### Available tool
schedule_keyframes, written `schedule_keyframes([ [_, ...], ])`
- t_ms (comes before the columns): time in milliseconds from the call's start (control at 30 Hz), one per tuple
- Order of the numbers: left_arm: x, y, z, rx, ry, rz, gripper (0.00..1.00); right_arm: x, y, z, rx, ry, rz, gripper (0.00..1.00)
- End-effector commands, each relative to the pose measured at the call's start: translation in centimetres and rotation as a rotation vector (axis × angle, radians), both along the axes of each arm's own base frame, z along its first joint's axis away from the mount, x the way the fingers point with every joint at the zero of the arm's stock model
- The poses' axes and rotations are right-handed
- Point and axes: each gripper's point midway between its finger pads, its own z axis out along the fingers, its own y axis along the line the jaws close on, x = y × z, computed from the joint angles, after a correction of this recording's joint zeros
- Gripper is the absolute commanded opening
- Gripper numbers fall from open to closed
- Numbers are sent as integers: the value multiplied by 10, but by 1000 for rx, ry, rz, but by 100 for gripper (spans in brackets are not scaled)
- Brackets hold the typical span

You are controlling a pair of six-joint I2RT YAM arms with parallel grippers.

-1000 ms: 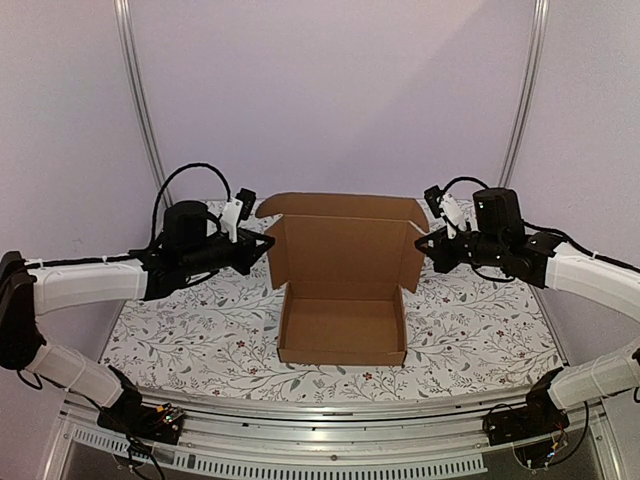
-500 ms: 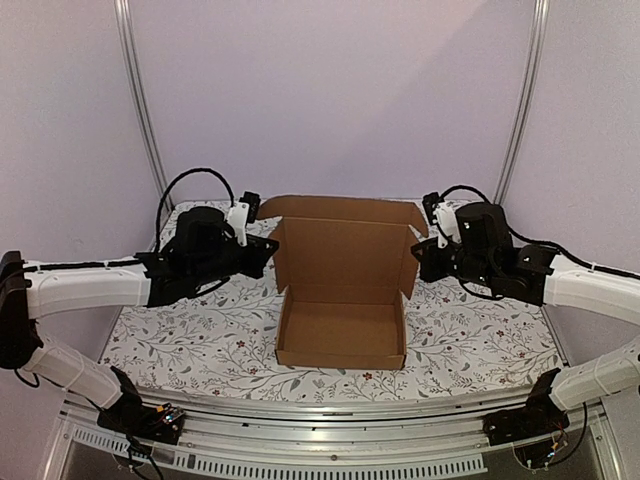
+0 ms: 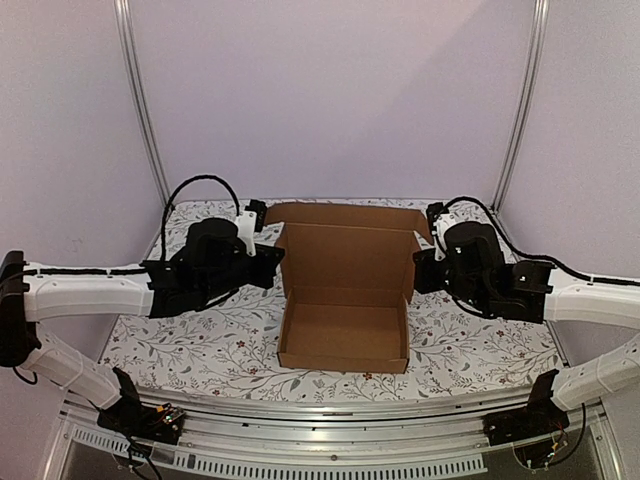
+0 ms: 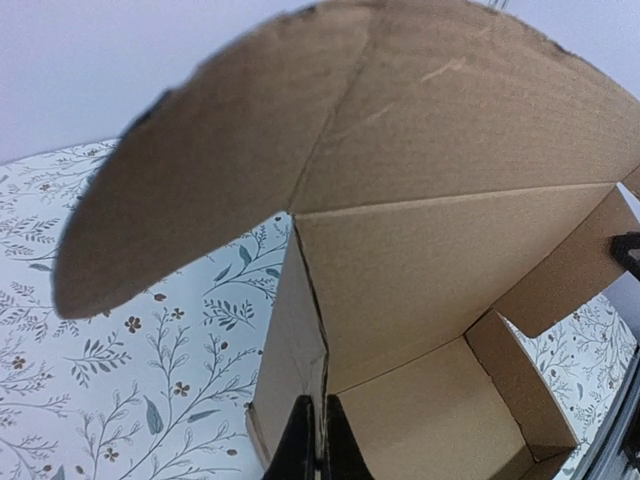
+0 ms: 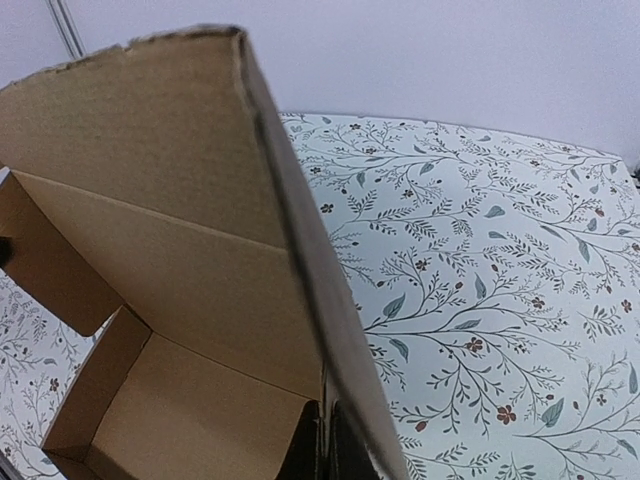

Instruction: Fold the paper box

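Top external view: paper box [image 3: 343, 335] open on worktop [image 3: 200, 330]. Left claw [image 3: 277, 255] and right claw [image 3: 417, 263], each closed together, flank its raised lid, seemingly touching the side flaps.

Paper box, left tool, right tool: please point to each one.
paper box [image 3: 343, 330]: top external view, its inner floor.
left tool [image 4: 318, 412]: left wrist view, between its fingertips.
right tool [image 5: 328, 415]: right wrist view, between its fingertips.

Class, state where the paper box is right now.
In the top view the box stands at the table centre, lid up, between the left gripper and right gripper, each pinching a lid side flap.
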Motion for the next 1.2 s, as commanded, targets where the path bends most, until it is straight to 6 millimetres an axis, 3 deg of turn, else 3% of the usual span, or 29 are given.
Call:
schedule_keyframes([
  [0,-35,-8,-39,80,114,-92,0,-7,16,26,107,-58,-12,0],
  [167,-39,-7,-31,67,99,-94,0,-10,25,39,127,-82,-41,0],
  [500,-43,-4,-25,62,91,-75,0,0,33,31,139,-72,-148,0],
  [767,-46,0,-32,59,102,-37,0,-8,36,9,110,-52,-159,0],
  [1167,-65,-7,-51,32,156,-39,0,-32,12,-30,97,-20,-166,0],
])
